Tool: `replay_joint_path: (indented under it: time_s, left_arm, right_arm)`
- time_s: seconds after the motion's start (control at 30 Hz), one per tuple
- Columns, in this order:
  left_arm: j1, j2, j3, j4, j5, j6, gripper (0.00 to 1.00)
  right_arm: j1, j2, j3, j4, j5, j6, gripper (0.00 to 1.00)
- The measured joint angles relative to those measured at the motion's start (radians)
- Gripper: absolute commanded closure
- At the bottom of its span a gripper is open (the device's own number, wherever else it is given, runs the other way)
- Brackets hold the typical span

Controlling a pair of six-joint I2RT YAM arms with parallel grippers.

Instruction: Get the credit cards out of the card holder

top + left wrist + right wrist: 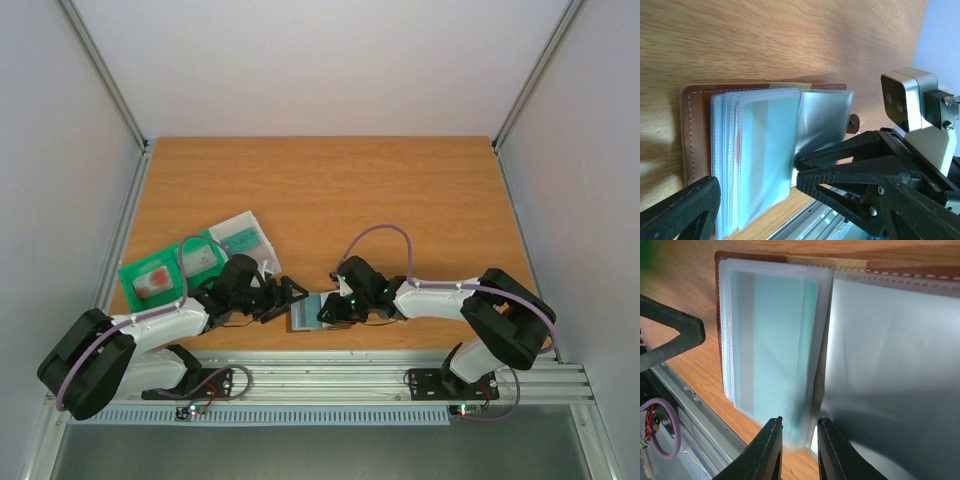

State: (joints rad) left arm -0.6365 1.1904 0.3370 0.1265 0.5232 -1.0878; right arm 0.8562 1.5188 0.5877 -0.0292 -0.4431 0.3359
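Right wrist: right gripper (800,421) narrowly parted astride clear plastic sleeve (775,340) of brown folding card holder (890,365), grip unclear; left gripper (295,298) spread.

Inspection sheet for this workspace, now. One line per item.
surface: wooden table, nothing spilled seen.
job's things: card holder lies open at the near edge; a teal card sits in its top clear sleeve; a red-blotched card and a pale card lie in the green tray.
clutter: translucent grey box beside the tray, a teal-patched card inside.
grippers: left tool open, at the holder's left side; right tool, jaws narrowly apart around a sleeve corner, grip cannot be told.
cables: purple cables loop along both arms.
surroundings: white walls, aluminium rail at the near edge.
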Motion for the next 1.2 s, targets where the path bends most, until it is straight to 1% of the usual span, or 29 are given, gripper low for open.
replay_joint_path:
  time_s: [0.13, 0.37, 0.57, 0.9, 1.07, 1.2]
  left_arm:
    - [0.0, -0.002, 0.0, -0.001, 0.0, 0.0, 0.13]
    - [0.0, -0.027, -0.008, 0.012, 0.001, -0.012, 0.13]
    - [0.0, -0.024, -0.014, 0.06, 0.014, -0.03, 0.12]
    - [0.0, 0.064, -0.016, 0.198, 0.057, -0.05, 0.13]
    - [0.0, 0.119, -0.02, 0.235, 0.057, -0.049, 0.13]
    - [0.0, 0.126, -0.026, 0.241, 0.056, -0.048, 0.13]
  right_arm:
    - [0.015, 0.011, 0.01, -0.009, 0.014, 0.013, 0.78]
    - [0.019, 0.031, 0.012, 0.0, 0.04, 0.019, 0.83]
    - [0.019, 0.051, 0.008, 0.044, 0.048, 0.016, 0.92]
    - [0.019, 0.066, -0.042, 0.179, 0.045, 0.026, 0.96]
    - [0.019, 0.071, -0.053, 0.213, 0.043, 0.028, 0.97]
    - [0.019, 0.076, -0.056, 0.23, 0.042, 0.031, 0.99]
